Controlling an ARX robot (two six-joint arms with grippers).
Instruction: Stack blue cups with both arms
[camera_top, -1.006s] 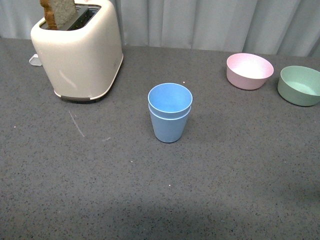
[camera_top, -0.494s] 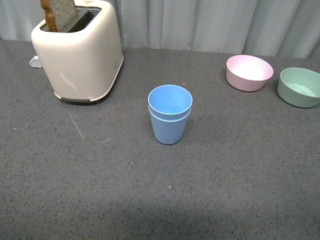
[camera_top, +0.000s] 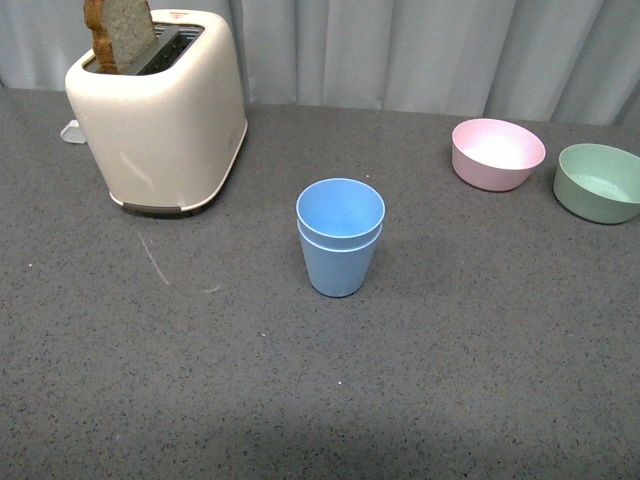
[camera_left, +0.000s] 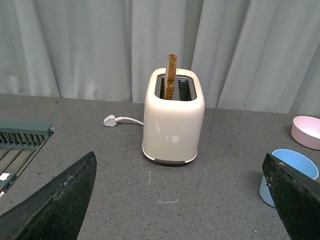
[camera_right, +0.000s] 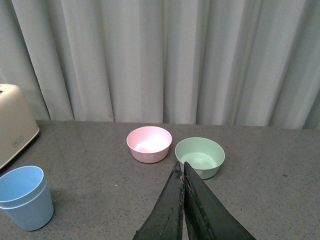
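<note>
Going left to right: the cream plastic two-slot toaster (camera_top: 160, 115) with a brown slice of bread (camera_top: 120, 35) poking out is sitting at the far left of the dark grey speckled tabletop (camera_top: 200, 390). Mid-table, the two light blue matte plastic tumblers (camera_top: 340, 238) are standing upright, one nested inside the other, so I'm calling the stack done. Further right, the pale pink plastic bowl (camera_top: 498, 153) and the sage green plastic bowl (camera_top: 600, 182) are sitting close beside each other, well apart from the cups. My left claw (camera_left: 180, 200) is hanging with its fingers spread wide, holding nothing; my right claw (camera_right: 183, 172) is pinched closed, also empty. For wrapping up well, I'm thinking both arms should be staying high and clear of the stack so nothing tips it.
</note>
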